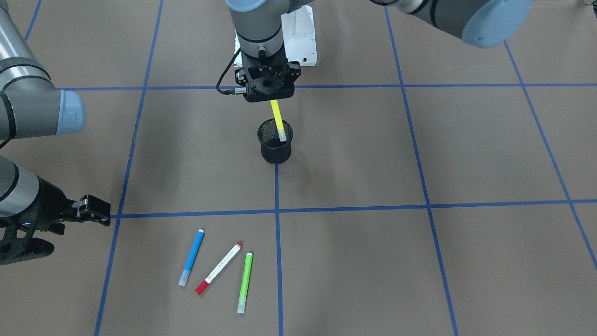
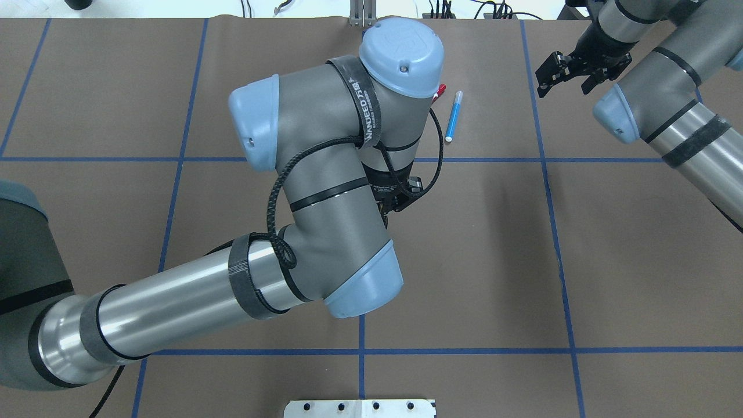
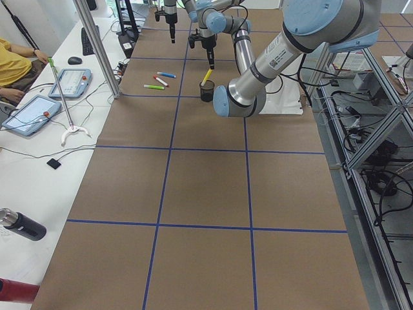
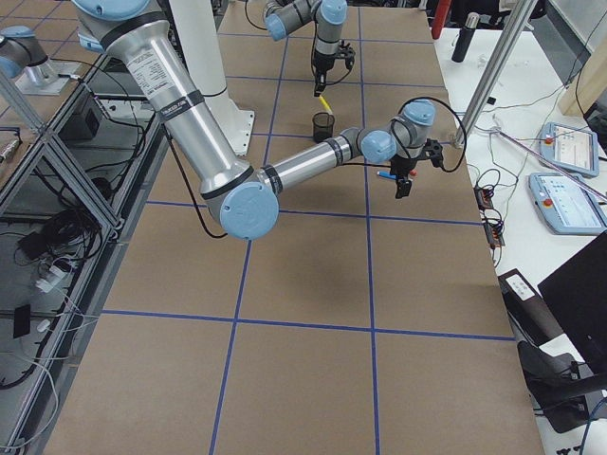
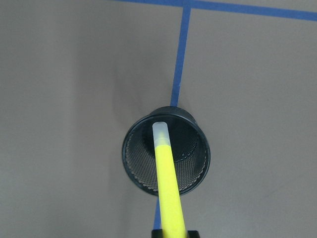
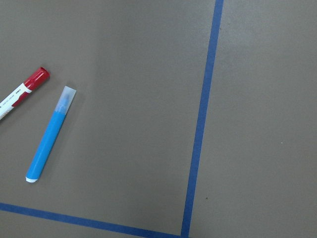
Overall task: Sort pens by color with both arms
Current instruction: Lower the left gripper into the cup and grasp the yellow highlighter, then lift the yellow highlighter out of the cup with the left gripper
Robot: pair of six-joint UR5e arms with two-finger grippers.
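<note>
My left gripper (image 1: 274,99) is shut on the yellow pen (image 1: 277,119), which hangs tilted with its lower end inside the mouth of the black mesh cup (image 1: 275,147). The left wrist view looks down the yellow pen (image 5: 166,183) into the cup (image 5: 193,163). On the table in front lie the blue pen (image 1: 191,257), the white pen with red ends (image 1: 219,267) and the green pen (image 1: 245,282), side by side. My right gripper (image 1: 74,228) hovers open and empty beside them. The blue pen (image 6: 49,136) lies left of centre in the right wrist view. From overhead, my left arm hides the cup.
Blue tape lines (image 1: 277,211) divide the brown table cover into squares. The white base plate (image 1: 301,42) sits behind the cup. A side table with tablets (image 3: 29,115) and a seated person (image 3: 13,64) runs along the far long edge.
</note>
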